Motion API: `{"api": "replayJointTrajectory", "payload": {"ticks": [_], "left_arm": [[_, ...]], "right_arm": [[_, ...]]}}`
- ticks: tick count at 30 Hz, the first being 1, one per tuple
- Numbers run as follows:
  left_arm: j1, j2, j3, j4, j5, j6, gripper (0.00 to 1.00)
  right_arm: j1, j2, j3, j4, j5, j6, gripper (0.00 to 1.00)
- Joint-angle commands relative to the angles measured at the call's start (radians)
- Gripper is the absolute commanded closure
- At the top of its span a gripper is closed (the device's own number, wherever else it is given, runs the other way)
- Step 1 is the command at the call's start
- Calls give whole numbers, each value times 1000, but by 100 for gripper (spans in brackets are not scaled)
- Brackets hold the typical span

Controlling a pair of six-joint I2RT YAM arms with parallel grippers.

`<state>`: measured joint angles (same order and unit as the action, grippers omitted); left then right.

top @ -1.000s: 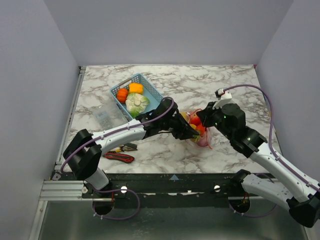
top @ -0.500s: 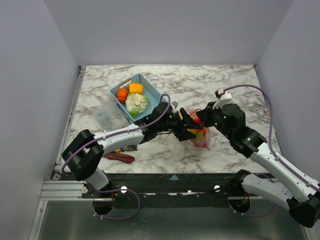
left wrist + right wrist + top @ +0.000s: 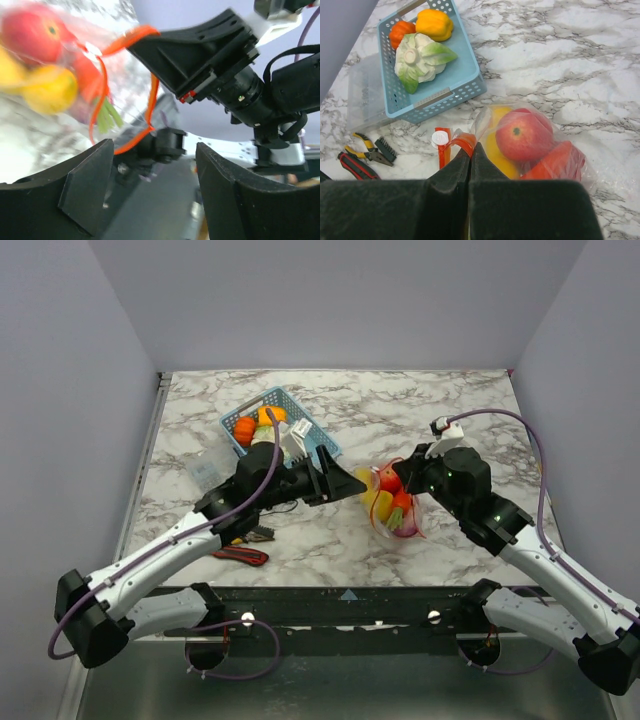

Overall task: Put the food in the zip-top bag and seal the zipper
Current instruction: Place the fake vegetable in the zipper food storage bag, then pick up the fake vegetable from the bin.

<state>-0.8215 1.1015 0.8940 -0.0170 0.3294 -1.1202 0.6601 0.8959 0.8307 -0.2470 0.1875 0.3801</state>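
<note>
Right wrist: right gripper [image 3: 470, 150] pinching thin orange-red zipper strip [image 3: 461, 140] of clear plastic bag [image 3: 598, 172]
Left wrist: left gripper [image 3: 154, 150] spread wide, empty

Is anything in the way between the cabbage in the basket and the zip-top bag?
Nothing visible does. The cabbage sits in the blue basket, with only marble tabletop between it and the zip-top bag.

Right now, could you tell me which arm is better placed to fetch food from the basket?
Left: the left gripper is open and empty near the basket; the right gripper is shut on the zipper.
</note>
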Motion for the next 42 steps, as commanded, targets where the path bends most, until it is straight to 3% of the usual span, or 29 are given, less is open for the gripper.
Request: {"api": "replayJointTrajectory", "payload": {"ticks": [1, 8, 13, 19, 25, 30, 31, 35, 42], "left_arm": [[68, -92, 77, -275, -242, 328, 32], [240, -134, 88, -284, -536, 428, 27], [392, -17, 177, -301, -538, 470, 26], [526, 246, 342, -343, -475, 590, 27], [583, 549, 598, -447, -467, 733, 29], [590, 749, 803, -537, -540, 825, 30], [597, 856, 910, -614, -596, 857, 30], [613, 945, 994, -685, -608, 855, 30], [646, 986, 986, -708, -622, 831, 33]], "right_arm": [[6, -10, -14, 55, 12, -9, 99], [6, -11, -18, 45, 22, -5, 99], [5, -7, -19, 39, 26, -5, 99], [5, 10, -22, 41, 24, -3, 99], [5, 42, -11, 31, 11, -7, 99], [6, 48, -17, 19, -10, -2, 99], [6, 53, -18, 13, -9, -1, 99], [7, 65, -24, 28, -9, -3, 99], [7, 74, -18, 29, -2, -6, 99]]}}
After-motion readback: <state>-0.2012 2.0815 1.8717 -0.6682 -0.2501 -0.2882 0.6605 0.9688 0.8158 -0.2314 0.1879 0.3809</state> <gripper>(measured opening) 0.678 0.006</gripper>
